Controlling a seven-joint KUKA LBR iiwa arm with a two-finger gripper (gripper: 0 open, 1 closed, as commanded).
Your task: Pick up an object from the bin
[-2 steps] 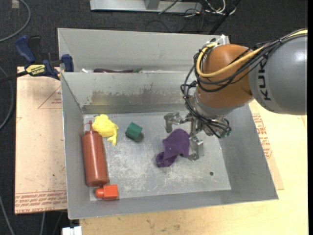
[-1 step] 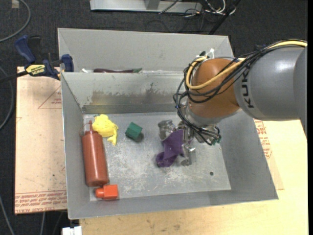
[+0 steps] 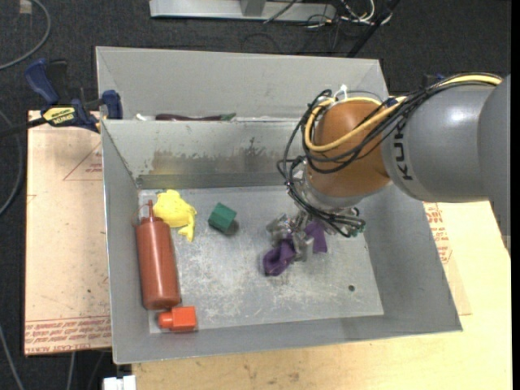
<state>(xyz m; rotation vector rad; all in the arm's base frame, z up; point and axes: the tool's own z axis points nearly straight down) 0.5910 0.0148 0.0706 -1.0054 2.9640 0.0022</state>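
One red bottle [image 3: 157, 262], one yellow toy [image 3: 175, 211], one orange block, one green block [image 3: 222, 218], one purple thing [image 3: 280, 259].

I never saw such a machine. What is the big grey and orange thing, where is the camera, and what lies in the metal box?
It is a robot arm, reaching in from the right; the orange part with cables is its wrist. The camera looks down from above, slightly sideways. The grey metal bin holds a red-brown bottle with an orange block by its base at the left, a yellow toy beside it, a green block, and a purple toy near the middle. The claw is down at the purple toy; whether it grips it cannot be seen.
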